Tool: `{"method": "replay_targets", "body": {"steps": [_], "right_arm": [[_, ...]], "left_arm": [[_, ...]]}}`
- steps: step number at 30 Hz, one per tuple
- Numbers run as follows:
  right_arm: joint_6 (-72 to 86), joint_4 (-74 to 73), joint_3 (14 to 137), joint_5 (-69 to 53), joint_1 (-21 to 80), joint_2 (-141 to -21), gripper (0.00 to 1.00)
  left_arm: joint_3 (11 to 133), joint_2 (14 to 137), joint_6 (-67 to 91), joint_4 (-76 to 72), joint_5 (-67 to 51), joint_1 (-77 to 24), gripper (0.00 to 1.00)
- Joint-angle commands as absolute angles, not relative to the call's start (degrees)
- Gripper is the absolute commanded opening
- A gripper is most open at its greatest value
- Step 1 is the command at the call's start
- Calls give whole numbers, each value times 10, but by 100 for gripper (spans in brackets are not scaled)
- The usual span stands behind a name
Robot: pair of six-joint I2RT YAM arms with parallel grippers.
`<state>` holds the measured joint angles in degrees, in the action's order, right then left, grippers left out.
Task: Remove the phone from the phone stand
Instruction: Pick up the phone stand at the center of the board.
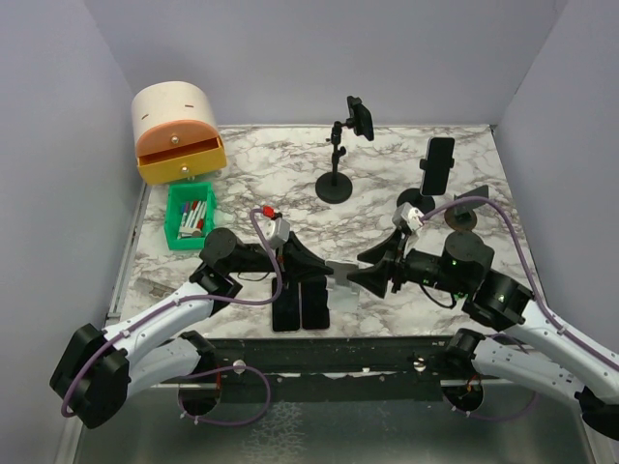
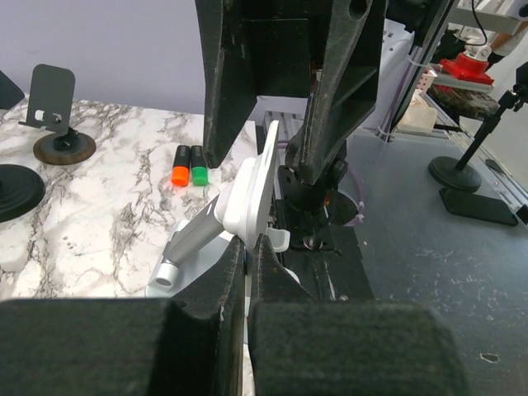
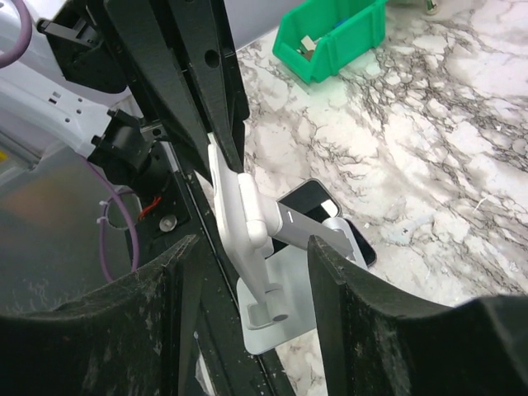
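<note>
I'm looking at the green bin [image 1: 172, 220] sitting near the left edge of the marble table [image 1: 276, 179]. It is holding a handful of markers [image 1: 196, 213], red and white among them. Behind it the cream-and-yellow drawer box [image 1: 177, 135] is standing with its yellow drawer pulled out a little, and I can't make out anything inside.

Both arms are reaching high over the table, their grippers facing each other at the white phone stand [image 3: 239, 214]. The left gripper [image 2: 247, 256] is pressing its fingers together, the tips meeting right at the edge of the stand's plate. I can't tell whether it is actually pinching the plate. The right gripper [image 3: 256, 247] is straddling the stand with its fingers apart, one on each side and clear of it. They are not squeezing it.

The phone [image 3: 312, 196] is lying flat on the marble just beside the stand's base, partly hidden behind the stand's arm.
</note>
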<state>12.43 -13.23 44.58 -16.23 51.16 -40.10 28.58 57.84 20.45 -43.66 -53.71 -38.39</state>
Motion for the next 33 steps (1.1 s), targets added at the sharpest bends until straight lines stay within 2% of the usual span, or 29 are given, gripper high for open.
{"method": "replay_targets", "body": {"steps": [1, 8, 12, 13, 15, 18, 19, 20, 28, 33], "right_arm": [[135, -112, 444, -156, 512, -412, 55], [152, -93, 441, -183, 512, -433, 32], [156, -88, 438, -187, 512, -425, 11], [156, -88, 437, -182, 512, -423, 2], [153, -88, 433, -161, 512, -414, 1], [149, -90, 429, -95, 512, -401, 1], [155, -92, 428, -61, 512, -396, 0], [159, -90, 425, -21, 512, -392, 0], [196, -95, 388, 282, 512, -422, 0], [257, -100, 364, 363, 482, -468, 0]], "left_arm": [[282, 567, 195, -470, -555, -391, 0], [281, 566, 195, -470, -549, -393, 0], [277, 562, 193, -470, -531, -392, 1], [275, 560, 191, -470, -522, -392, 10], [271, 553, 187, -470, -503, -392, 45], [261, 533, 176, -462, -434, -392, 73], [258, 524, 166, -454, -405, -392, 95], [256, 513, 157, -442, -375, -392, 99], [239, 421, 105, -376, -107, -392, 99], [225, 366, 88, -363, 3, -392, 99]]}}
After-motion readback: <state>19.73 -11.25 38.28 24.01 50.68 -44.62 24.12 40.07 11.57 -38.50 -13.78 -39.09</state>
